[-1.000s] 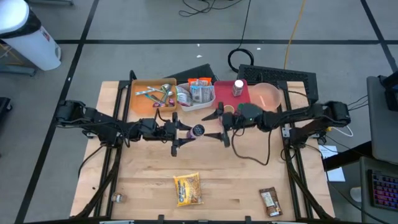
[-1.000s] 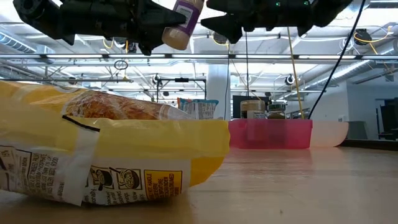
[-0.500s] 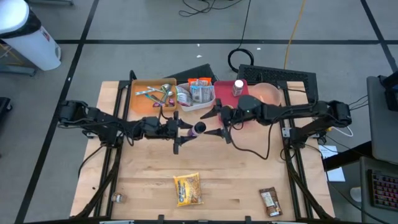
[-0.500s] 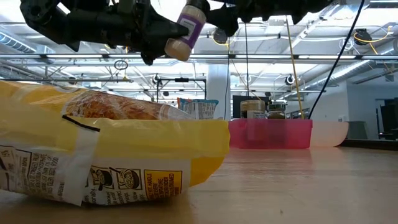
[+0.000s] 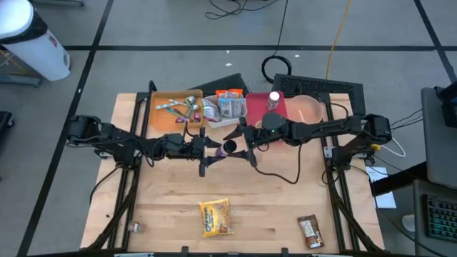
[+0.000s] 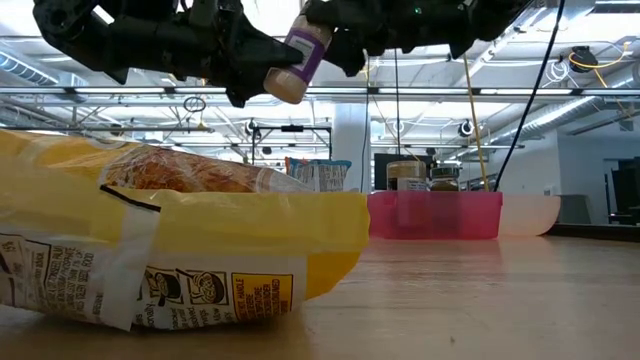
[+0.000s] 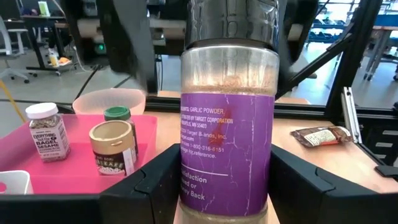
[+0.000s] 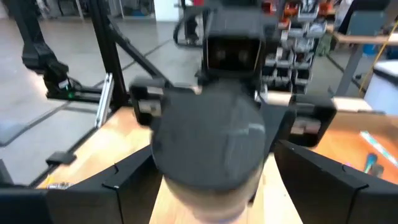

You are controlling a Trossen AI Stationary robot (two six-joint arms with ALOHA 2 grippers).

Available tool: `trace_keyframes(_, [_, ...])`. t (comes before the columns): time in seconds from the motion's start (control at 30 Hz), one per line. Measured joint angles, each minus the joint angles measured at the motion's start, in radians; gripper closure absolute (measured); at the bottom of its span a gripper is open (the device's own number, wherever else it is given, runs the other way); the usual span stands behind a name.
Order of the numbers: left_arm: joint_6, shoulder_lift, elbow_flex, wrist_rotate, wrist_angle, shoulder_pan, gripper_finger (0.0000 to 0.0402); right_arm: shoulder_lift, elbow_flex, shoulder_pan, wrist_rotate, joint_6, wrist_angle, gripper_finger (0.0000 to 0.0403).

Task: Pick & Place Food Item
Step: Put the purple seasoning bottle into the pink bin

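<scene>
Left end effector [image 5: 212,151] grips purple-labelled spice jar [image 5: 228,148]; right end effector [image 5: 241,142] spread around its cap.

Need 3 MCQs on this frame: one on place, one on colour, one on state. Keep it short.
1. Where is the garlic powder jar?
A. in the pink tray
B. held above the table between the two arms
C. lying beside the yellow bag

2. What colour is the jar's label?
A. purple
B. green
C. orange

3. How does the right pincer stand?
A. shut on the jar
B. shut and empty
C. open, its fingers on either side of the jar's cap end

Answers:
1 B: the low view shows the jar in the left pincer, well above the tabletop.
2 A: the left wrist view shows a purple label.
3 C: the right wrist view shows its fingers spread apart around the cap, with gaps on both sides.
</scene>
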Motion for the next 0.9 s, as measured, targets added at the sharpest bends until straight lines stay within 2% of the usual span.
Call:
trace_keyframes(0.37, [0.000,0.000,0.000,0.000,-0.019,0.000,0.0192,0.001,0.000,0.000,-0.003,0.039,0.027,0.0114])
trace_keyframes(0.5, [0.000,0.000,0.000,-0.002,-0.021,0.000,0.0192,0.001,0.000,0.000,-0.003,0.040,0.028,0.0138])
trace_keyframes(0.67, [-0.005,-0.001,0.000,-0.004,-0.025,0.000,0.0192,0.001,0.000,0.000,-0.004,0.036,0.030,0.0195])
trace_keyframes(0.9, [-0.005,-0.002,0.000,-0.021,-0.024,0.000,0.0192,0.001,0.000,0.000,-0.003,0.030,0.040,0.0199])
